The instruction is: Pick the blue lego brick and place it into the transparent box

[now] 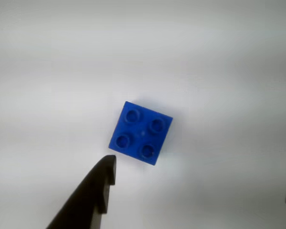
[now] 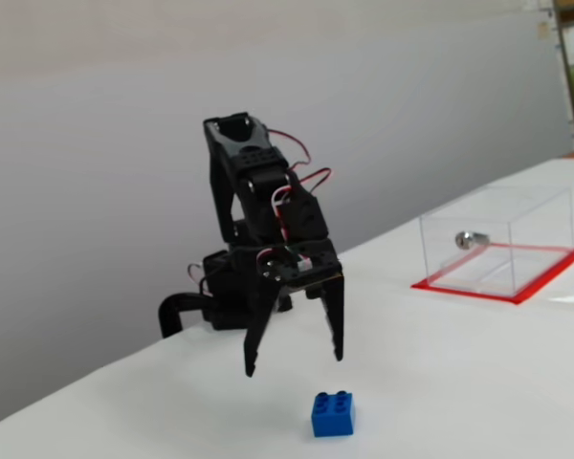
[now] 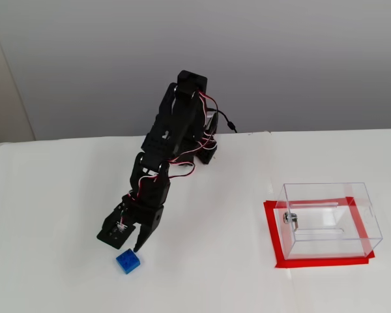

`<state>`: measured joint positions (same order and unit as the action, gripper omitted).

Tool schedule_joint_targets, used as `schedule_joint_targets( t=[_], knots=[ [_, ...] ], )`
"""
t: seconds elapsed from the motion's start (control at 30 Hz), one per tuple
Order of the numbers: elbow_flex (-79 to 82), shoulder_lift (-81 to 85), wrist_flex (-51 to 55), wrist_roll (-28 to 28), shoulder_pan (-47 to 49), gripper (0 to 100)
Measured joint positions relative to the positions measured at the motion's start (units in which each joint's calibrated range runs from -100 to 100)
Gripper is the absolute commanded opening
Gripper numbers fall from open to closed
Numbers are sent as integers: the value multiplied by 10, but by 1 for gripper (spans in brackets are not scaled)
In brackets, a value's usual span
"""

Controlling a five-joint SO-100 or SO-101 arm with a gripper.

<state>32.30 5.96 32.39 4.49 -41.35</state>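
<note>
The blue lego brick (image 1: 140, 132) lies studs up on the white table, in the middle of the wrist view. It also shows in both fixed views (image 2: 332, 414) (image 3: 128, 261). My gripper (image 2: 294, 363) is open and empty and hangs a little above the brick, pointing down, with its two black fingers spread wide. In the wrist view the gripper (image 1: 201, 171) has one finger at the lower left and the other just at the right edge. The transparent box (image 3: 329, 222) stands on its red base mat (image 3: 277, 251) far to the right, with the silver lock cylinder (image 2: 464, 239) on one wall.
The arm's black base (image 3: 205, 153) stands at the back of the white table against a grey wall. The table's far edge (image 3: 65, 140) runs along that wall. White table surface lies between brick and box.
</note>
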Motion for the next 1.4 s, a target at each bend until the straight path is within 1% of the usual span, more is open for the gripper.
schedule_joint_targets(
  t=[0.13, 0.23, 0.43, 0.67, 0.83, 0.97, 1.27, 1.33, 1.4],
  knots=[
    [-4, -6, -3, 0, -15, 39],
    [-13, -44, -23, 0, -13, 39],
    [-50, -103, -27, 0, -3, 39],
    [-74, -112, -27, 3, 24, 39],
    [-74, -114, -27, 16, 25, 39],
    [-75, -139, -51, 16, 33, 39],
    [-95, -173, -51, 16, 34, 39],
    [-96, -176, -51, 16, 34, 37],
    [-96, -176, -51, 16, 36, 32]
  ],
)
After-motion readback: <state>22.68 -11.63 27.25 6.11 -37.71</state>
